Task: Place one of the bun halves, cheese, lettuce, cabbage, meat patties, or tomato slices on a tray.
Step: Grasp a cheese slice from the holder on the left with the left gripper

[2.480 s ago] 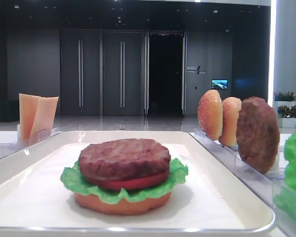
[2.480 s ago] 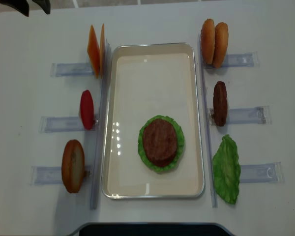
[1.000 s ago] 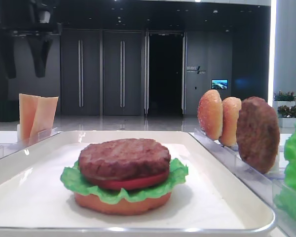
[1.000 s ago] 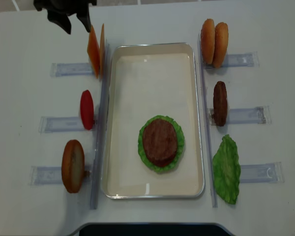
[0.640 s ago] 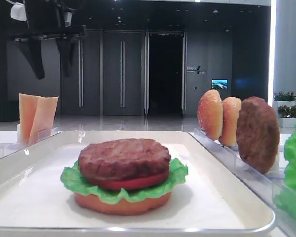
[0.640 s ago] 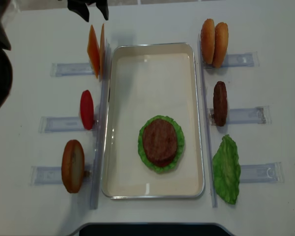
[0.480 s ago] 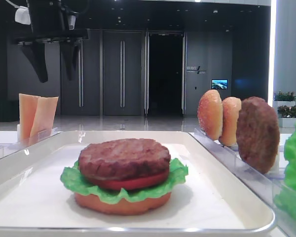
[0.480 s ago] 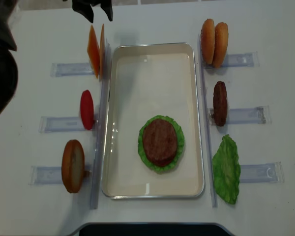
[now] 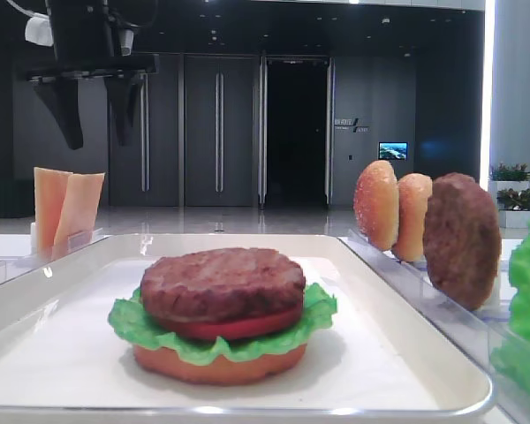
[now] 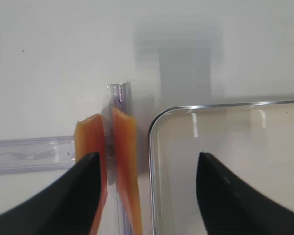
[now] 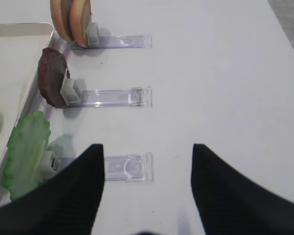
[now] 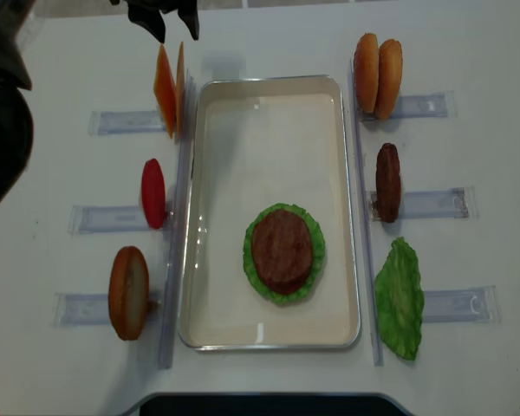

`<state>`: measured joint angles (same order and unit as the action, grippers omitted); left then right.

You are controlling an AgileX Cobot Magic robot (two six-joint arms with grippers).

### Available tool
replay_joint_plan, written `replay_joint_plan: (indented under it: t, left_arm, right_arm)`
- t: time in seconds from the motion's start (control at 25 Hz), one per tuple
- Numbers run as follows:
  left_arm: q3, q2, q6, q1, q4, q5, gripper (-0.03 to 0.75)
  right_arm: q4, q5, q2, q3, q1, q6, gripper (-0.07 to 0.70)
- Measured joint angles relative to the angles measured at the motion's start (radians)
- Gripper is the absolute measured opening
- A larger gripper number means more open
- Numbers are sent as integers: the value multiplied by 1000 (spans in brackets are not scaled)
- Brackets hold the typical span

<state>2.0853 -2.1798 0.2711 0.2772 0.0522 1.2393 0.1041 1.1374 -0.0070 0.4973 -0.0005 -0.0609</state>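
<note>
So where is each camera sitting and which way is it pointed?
Low exterior: table level at the tray's near end, facing the burger; left claw upper left.
Overhead: above, looking straight down; left claw at the top edge.
Left wrist: looking down at the cheese between open fingers.
Right wrist: above the right racks; open fingers showing.
Shared: the cheese appears in both the overhead and left wrist views.

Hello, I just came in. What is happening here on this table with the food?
A two-armed robot is building a burger on the white tray. So far the stack has a flat bun half, lettuce, a tomato slice and a meat patty on top. The left gripper hangs open above the cheese slices standing in their rack, holding nothing. The right gripper is open and empty over the table.
</note>
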Motion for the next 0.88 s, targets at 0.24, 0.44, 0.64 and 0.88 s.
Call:
replay_joint_plan:
  t: [0.24,0.44,0.64,0.88]
  left_arm:
    - [0,-21,0,0,2,0,470]
    - [0,-41,0,0,2,0,470]
    - [-16,-50,0,0,1,0,470]
    - [-63,-51,0,0,1,0,470]
  right_arm:
    - [0,0,0,0,0,0,408]
    - [0,0,0,0,0,0,408]
    - [0,0,0,0,0,0,408]
    - [0,0,0,0,0,0,408]
